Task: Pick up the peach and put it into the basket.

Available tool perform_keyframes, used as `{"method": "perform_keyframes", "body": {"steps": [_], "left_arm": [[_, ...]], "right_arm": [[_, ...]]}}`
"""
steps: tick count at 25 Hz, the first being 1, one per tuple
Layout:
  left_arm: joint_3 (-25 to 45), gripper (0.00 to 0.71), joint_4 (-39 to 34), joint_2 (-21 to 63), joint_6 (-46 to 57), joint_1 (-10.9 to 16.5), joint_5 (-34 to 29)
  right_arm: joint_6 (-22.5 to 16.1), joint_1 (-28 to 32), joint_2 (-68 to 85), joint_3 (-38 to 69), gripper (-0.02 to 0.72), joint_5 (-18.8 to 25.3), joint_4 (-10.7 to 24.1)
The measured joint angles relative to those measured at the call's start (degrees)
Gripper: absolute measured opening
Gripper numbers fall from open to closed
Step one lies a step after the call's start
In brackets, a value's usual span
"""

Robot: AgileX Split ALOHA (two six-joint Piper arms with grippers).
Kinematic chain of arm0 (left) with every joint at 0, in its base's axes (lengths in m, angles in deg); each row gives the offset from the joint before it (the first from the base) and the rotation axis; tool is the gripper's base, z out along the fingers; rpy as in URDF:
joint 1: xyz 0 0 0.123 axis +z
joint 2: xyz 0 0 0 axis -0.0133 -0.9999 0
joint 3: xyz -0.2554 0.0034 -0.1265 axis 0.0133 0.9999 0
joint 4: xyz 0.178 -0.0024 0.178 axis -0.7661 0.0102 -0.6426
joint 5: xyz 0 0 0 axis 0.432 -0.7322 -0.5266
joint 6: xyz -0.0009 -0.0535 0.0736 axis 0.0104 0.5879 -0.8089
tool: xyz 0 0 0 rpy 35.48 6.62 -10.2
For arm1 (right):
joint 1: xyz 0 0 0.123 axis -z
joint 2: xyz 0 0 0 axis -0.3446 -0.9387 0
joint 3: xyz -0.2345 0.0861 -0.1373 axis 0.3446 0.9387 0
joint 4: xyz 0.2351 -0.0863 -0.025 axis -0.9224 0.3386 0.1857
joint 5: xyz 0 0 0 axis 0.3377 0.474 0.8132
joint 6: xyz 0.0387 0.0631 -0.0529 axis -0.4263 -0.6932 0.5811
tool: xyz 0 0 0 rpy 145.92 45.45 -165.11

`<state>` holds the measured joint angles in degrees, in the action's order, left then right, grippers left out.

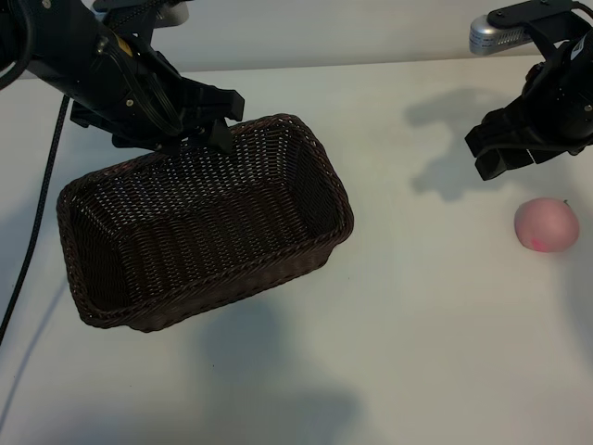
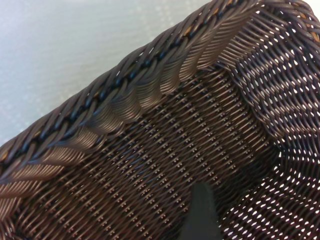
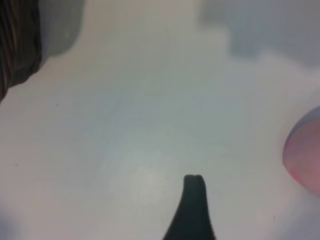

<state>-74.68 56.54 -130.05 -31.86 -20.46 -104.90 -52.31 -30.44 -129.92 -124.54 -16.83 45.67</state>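
Note:
The peach [image 1: 547, 224], small, round and pale pink with a deeper pink blotch, lies on the white table at the right. It also shows at the edge of the right wrist view as the peach [image 3: 306, 159]. My right gripper [image 1: 505, 159] hangs open just behind and left of it, apart from it, with nothing between its fingers [image 3: 194, 200]. The dark-brown wicker basket [image 1: 306, 250] stands left of centre. My left gripper [image 1: 199, 141] is open at the basket's far rim. Its fingers [image 2: 202, 210] hover above the basket [image 2: 150, 100] and grip nothing.
The white table [image 1: 435, 352] spreads bare in front of the basket and between the basket and the peach. A black cable [image 1: 37, 204] hangs down at the far left. A corner of the basket [image 3: 17, 45] shows in the right wrist view.

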Motion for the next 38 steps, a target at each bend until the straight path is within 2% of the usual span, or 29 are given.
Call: {"method": "perform_keyframes", "body": {"steps": [28, 31, 34, 38], "left_arm": [[0.0, 0.576, 0.0, 0.0, 0.0, 0.0, 0.4], [0.0, 0.575, -0.2, 0.0, 0.2, 0.0, -1.2], [0.0, 0.575, -3.4, 0.4, 2.7, 0.0, -4.2], [0.8, 0.575, -12.6, 3.6, 10.6, 0.0, -8.0]], "right_arm": [[0.0, 0.0, 0.0, 0.0, 0.595, 0.2, 0.0], [0.0, 0.0, 0.0, 0.0, 0.595, 0.2, -0.1], [0.0, 0.0, 0.0, 0.0, 0.595, 0.2, -0.1], [0.0, 0.0, 0.0, 0.0, 0.595, 0.2, -0.3]]}}
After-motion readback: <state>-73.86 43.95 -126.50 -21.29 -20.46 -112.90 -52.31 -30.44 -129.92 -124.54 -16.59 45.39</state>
